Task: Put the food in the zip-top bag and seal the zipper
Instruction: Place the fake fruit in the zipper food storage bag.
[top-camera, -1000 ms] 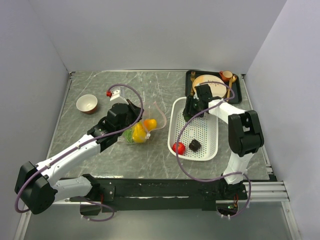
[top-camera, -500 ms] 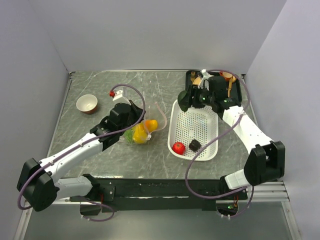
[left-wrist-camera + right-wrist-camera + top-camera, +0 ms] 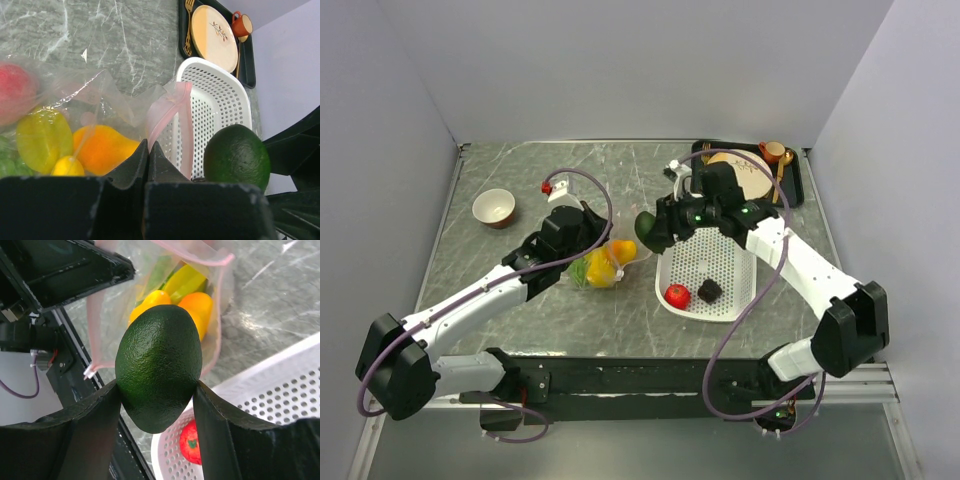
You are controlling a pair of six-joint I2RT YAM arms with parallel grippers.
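Filling right gripper (image 3: pixel 157 395): pebbled dark green avocado (image 3: pixel 159 360).

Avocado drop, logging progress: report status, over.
Left jaws shut on zip-top bag. Right jaws shut on avocado, beside its mouth. Tomato, dark piece in basket. Mouth unobstructed.

You'll see the avocado (image 3: pixel 159 367) is dark green with a finely pebbled skin. The zip-top bag (image 3: pixel 107 95) is clear and its zipper (image 3: pixel 167 107) is pale pink. An orange mango (image 3: pixel 102 149) and a yellow lemon (image 3: pixel 598 266) show through it. The tomato (image 3: pixel 677 296) is red against the white, hole-dotted basket (image 3: pixel 720 260). The surface (image 3: pixel 520 170) is grey marble veined white, and the plate (image 3: pixel 215 30) is half cream, half peach.
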